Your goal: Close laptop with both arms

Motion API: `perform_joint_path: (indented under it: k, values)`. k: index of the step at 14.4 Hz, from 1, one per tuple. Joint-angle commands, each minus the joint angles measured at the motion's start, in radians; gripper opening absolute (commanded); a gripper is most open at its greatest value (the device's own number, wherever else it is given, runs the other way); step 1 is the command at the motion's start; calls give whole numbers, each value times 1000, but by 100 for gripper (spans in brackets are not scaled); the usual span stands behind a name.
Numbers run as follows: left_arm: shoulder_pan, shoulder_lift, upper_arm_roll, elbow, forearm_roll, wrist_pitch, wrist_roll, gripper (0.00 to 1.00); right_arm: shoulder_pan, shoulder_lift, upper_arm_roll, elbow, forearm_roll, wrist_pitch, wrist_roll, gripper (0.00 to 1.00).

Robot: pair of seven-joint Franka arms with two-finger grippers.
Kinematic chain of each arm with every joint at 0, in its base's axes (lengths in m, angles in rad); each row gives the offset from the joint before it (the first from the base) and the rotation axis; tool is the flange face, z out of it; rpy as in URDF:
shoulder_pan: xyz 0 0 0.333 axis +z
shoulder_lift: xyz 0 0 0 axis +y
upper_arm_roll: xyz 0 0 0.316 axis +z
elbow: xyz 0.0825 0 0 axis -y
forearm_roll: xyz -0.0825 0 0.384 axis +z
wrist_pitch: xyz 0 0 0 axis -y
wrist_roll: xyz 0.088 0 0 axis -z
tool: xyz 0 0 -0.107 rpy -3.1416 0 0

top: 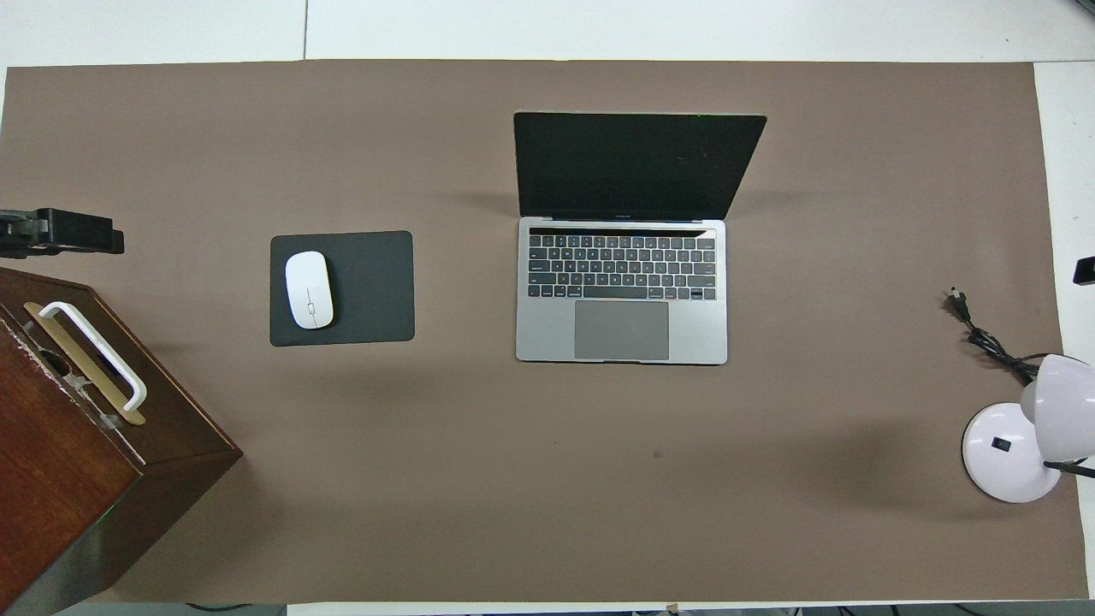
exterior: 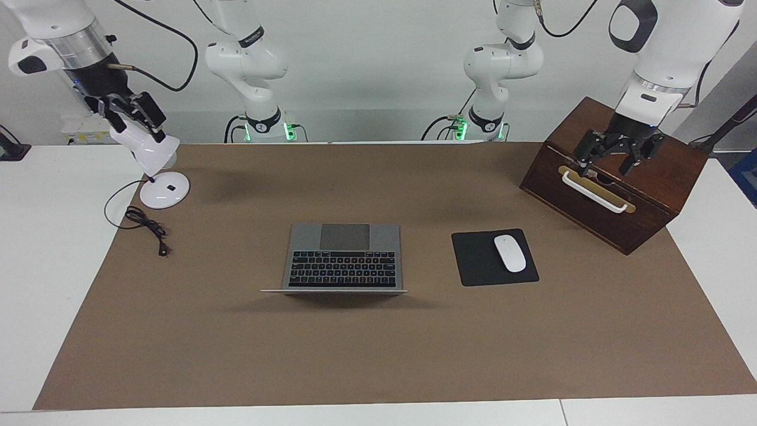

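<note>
Facing view: slim silver-grey laptop (exterior: 343, 255) sits open mid-table on brown mat, untouched. Left claw (exterior: 609, 158) hangs spread wide over dark wooden box (exterior: 650, 195); right claw (exterior: 127, 115) spread wide over white desk lamp (exterior: 155, 171). Closing not begun. Next: both claws to lid's top edge, push down toward keyboard.

The laptop (top: 622, 329) is silver-grey with black keys and a black screen. The mouse (top: 308, 289) is white on a black pad (top: 372, 287). Below the left pincer (exterior: 609, 161) a dark red-brown wooden box (exterior: 650, 195) carries a white handle on brass. The mat (top: 547, 479) is plain brown.
</note>
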Motion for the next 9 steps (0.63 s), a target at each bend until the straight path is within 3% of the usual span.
perform_joint_path:
  k: [1,9]
  values:
    - [-17,-24,9,-30,19,26,-13,100,-5,-29,7,-24,-1,10,7,100]
    - [-5,-24,12,-24,19,26,-6,100,-59,-17,-5,-34,-1,122,-126,100]
